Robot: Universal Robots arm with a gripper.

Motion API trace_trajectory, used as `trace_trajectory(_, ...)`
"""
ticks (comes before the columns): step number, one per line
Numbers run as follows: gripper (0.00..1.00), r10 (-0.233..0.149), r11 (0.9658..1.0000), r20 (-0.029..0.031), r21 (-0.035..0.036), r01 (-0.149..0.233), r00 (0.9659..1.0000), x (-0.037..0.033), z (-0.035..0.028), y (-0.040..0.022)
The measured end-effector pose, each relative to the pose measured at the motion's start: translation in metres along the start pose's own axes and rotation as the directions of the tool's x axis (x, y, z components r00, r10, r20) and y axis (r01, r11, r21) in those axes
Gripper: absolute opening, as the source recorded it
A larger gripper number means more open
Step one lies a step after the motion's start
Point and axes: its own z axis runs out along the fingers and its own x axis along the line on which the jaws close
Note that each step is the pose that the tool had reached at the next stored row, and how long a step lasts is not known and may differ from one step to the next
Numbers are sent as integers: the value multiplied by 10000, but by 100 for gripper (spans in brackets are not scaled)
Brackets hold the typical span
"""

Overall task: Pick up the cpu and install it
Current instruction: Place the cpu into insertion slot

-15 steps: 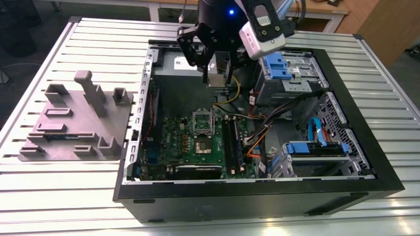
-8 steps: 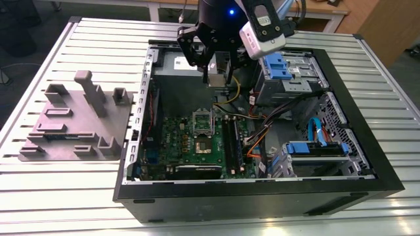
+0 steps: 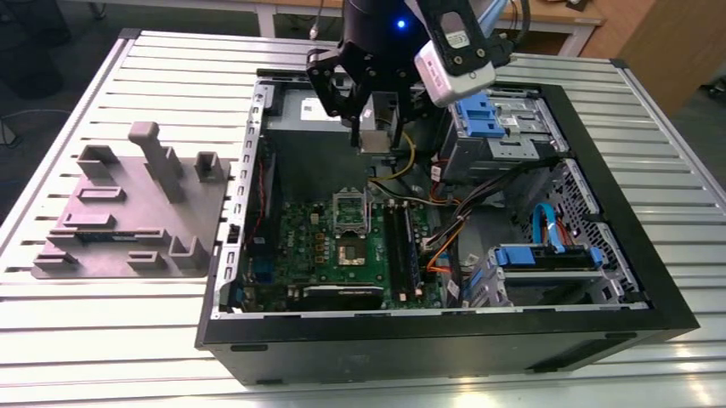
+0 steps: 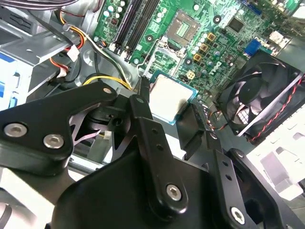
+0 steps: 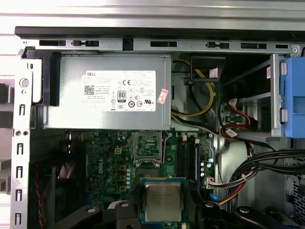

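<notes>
The cpu [image 3: 373,138] is a small flat square chip with a silver-grey top, and it hangs above the open computer case. My gripper [image 3: 375,136] is shut on it, one dark finger on each side edge. In both wrist views the cpu [image 4: 169,98] [image 5: 163,200] sits between the black fingers [image 4: 143,95], with the gripper [image 5: 163,205] centred over it. The open cpu socket [image 3: 349,228] [image 5: 147,145] [image 4: 183,26] lies on the green motherboard [image 3: 301,246] below, a short way from the chip. The chip touches nothing but the fingers.
A grey power supply box [image 5: 105,90] with a white label sits at the case's far wall. Close to the socket are a black fan [image 4: 259,95], blue drive brackets [image 3: 482,110] and cable bundles [image 3: 454,217]. A grey parts fixture [image 3: 136,212] lies on the exterior view's left.
</notes>
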Motion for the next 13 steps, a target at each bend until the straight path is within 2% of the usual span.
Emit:
trace_trajectory(5, 47, 0, 10000, 1, -3, 0, 10000, 0, 23, -53)
trace_trajectory(13, 47, 7, 10000, 1, -1, -7, 10000, 2, 154, -132)
